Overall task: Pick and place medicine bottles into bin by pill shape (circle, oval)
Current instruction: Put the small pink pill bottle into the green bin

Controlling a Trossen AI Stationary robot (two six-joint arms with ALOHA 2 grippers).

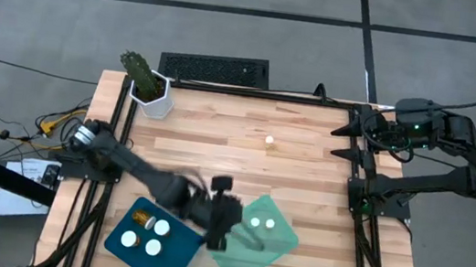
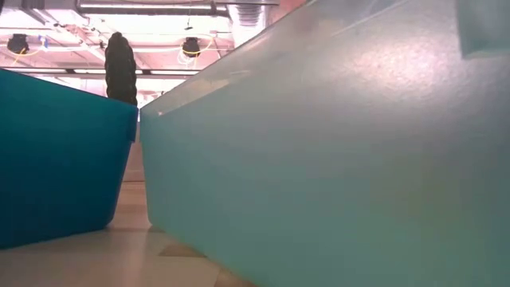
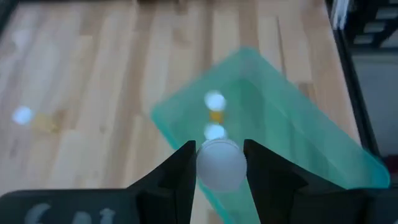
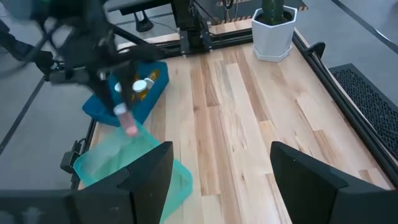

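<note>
The table (image 1: 221,122) holds a blue bin (image 1: 116,251) with about four bottles and a green bin (image 1: 284,241) with two. The left gripper (image 3: 219,165), clenched on a bottle (image 3: 219,167), hovers at the green bin's edge. The right gripper (image 4: 217,180) waits released at the table's right edge. One bottle (image 1: 269,140) is left mid-table, so sorting looks nearly finished.

Grey floor (image 1: 233,31) (dark seams), lit ceiling lamps (image 2: 191,46) overhead.

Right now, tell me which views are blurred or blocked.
High view: left arm smeared by motion. Low view: blue bin and green bin fill the frame, glare overhead. Left wrist view: bottle between the jaws and table soft. Right wrist view: far arm blurred.
</note>
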